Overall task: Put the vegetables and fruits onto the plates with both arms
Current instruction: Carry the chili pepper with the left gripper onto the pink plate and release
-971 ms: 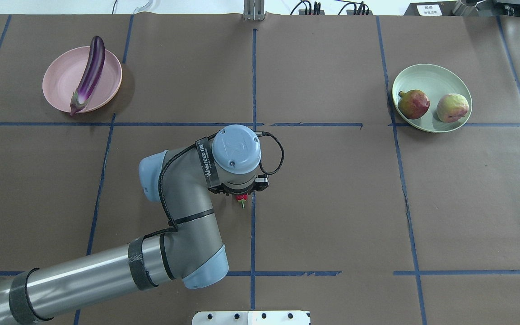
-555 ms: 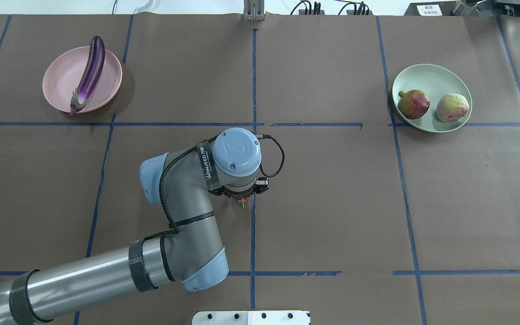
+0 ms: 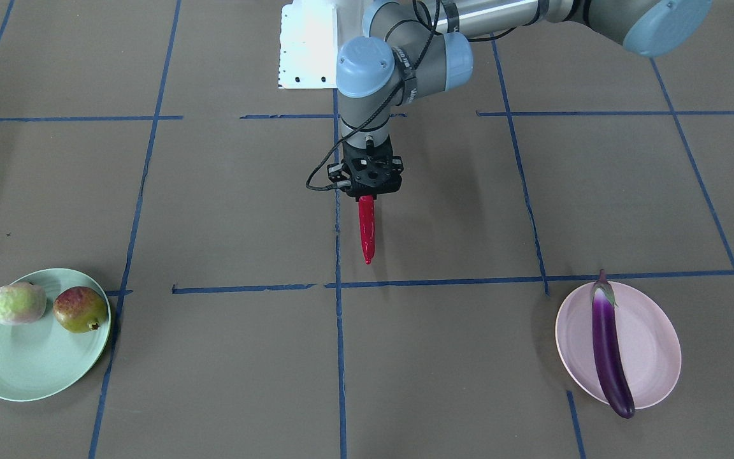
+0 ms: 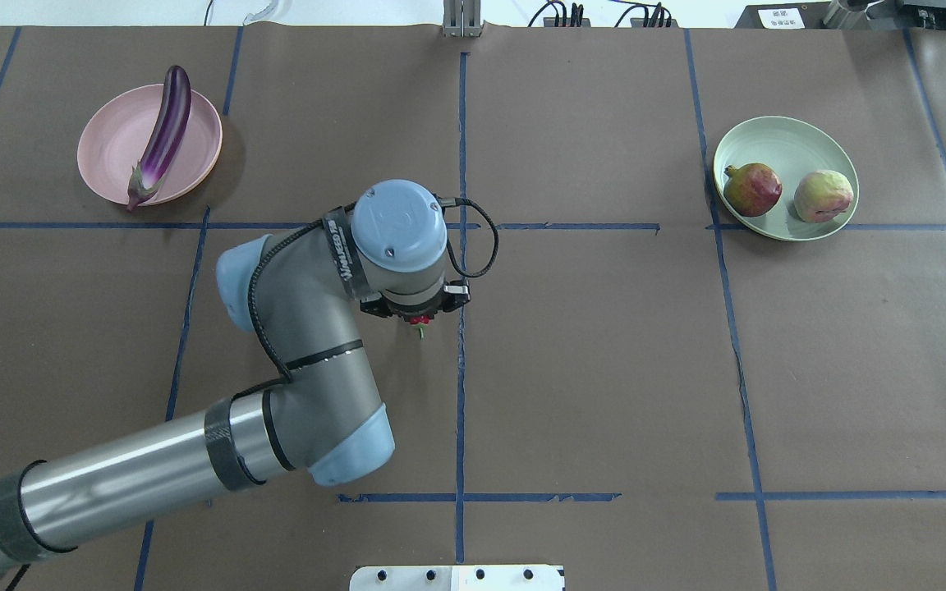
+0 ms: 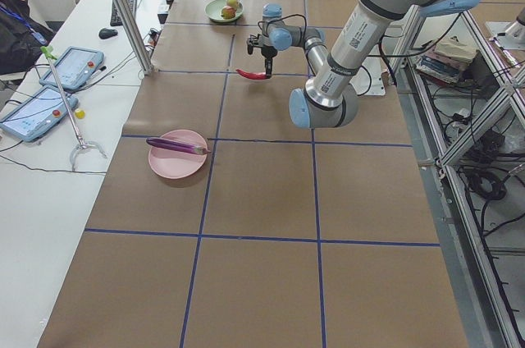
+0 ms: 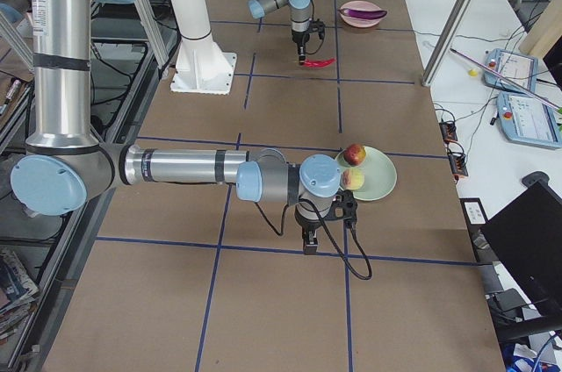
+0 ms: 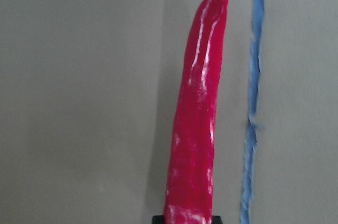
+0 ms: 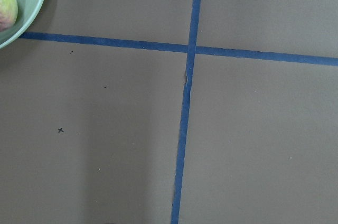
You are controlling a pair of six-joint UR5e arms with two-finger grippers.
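Observation:
My left gripper (image 3: 367, 193) is shut on the stem end of the red chili pepper (image 3: 366, 229) and holds it above the table's middle; the chili fills the left wrist view (image 7: 198, 118). In the overhead view the wrist hides most of it (image 4: 419, 324). The purple eggplant (image 4: 163, 135) lies across the pink plate (image 4: 107, 152). The pomegranate-like fruit (image 4: 752, 189) and the pale green fruit (image 4: 823, 195) sit on the mint green plate (image 4: 777, 135). My right gripper (image 6: 309, 247) shows only in the exterior right view, low beside the green plate (image 6: 379, 177); I cannot tell if it is open.
The white base block (image 4: 456, 577) sits at the table's near edge. Blue tape lines (image 4: 461, 410) cross the brown table cover. A side table with tablets (image 5: 49, 93) runs along the far side.
My left arm has moved up and to the left in the overhead view, toward the pink plate's side, with the chili still held.

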